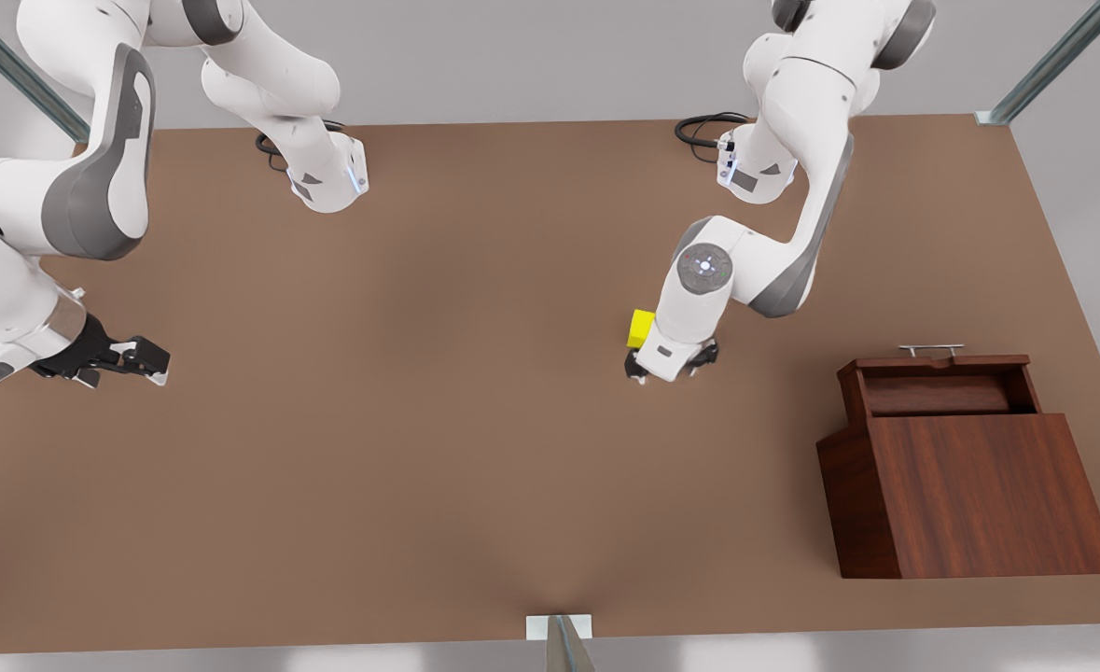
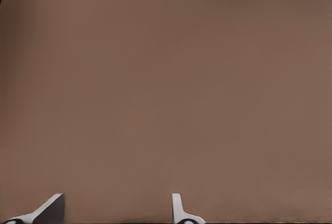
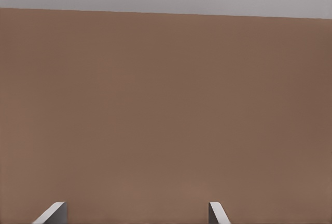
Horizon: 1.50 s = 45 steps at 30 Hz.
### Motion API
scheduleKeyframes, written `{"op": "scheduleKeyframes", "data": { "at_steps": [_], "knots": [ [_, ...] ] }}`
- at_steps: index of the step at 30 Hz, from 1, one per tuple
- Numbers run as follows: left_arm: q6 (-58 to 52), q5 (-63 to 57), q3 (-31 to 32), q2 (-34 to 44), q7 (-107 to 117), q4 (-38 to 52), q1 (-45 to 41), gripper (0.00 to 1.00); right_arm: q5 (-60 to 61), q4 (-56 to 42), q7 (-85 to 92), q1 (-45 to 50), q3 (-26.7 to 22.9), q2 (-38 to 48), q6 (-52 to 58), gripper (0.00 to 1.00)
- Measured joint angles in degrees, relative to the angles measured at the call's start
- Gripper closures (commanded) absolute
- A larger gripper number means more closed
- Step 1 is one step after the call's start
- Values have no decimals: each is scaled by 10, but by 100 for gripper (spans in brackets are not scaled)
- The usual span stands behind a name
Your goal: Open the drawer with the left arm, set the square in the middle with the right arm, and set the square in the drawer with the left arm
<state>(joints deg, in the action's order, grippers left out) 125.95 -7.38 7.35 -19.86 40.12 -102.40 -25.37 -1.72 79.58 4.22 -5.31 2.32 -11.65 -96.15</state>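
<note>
Square [image 1: 641,328] sits on table [image 1: 419,420] near mid, just beside left gripper [image 1: 669,363], fingers apart, empty, prob lining up to grab. Drawer [image 1: 941,385] already pulled out. Right gripper [image 1: 139,359] waits, fingers spread.

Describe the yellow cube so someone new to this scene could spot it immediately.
Start at the dark wooden cabinet with its drawer pulled open, on the front view's right. Toward the table's centre an arm reaches down; the cube sits against it, beside the left gripper. It is the one bright yellow thing on the brown tabletop.
</note>
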Motion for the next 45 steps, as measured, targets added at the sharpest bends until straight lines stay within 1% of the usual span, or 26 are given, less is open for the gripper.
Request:
{"op": "scheduleKeyframes", "data": {
  "at_steps": [2, 4, 7, 9, 12, 18, 28, 38, 45],
  "knots": [
    [-25, 0, 4, -14, -106, -1, -4, 0, 0, 0, 0, -1, 0, 0, -1, 0],
    [-34, 1, 28, -28, -110, -3, -5, 0, 1, 0, 0, 0, 0, 0, -1, 0],
    [-25, 3, 42, -48, -115, -7, -4, 0, 1, 0, 0, -1, 0, 0, 0, 0],
    [27, 4, 43, -48, -115, -40, -3, 0, 0, 0, 0, -2, 0, 0, 2, 0],
    [76, 6, 36, -48, -115, -77, 1, 0, 0, 0, 0, -1, 0, 0, 3, 0],
    [87, 8, 28, -67, -115, -87, 2, 0, -1, 0, 0, -2, 0, 0, 0, 0],
    [100, 9, 39, -36, -94, -164, -4, 0, -1, 0, 0, 0, 0, 0, -1, 0],
    [97, 9, 48, -12, -82, -204, -5, 0, -1, 0, 0, -1, 0, 0, -2, 0],
    [131, 8, 47, -9, -85, -232, -4, 0, -1, 0, -1, -1, 0, 0, -2, 0]
  ]
}}
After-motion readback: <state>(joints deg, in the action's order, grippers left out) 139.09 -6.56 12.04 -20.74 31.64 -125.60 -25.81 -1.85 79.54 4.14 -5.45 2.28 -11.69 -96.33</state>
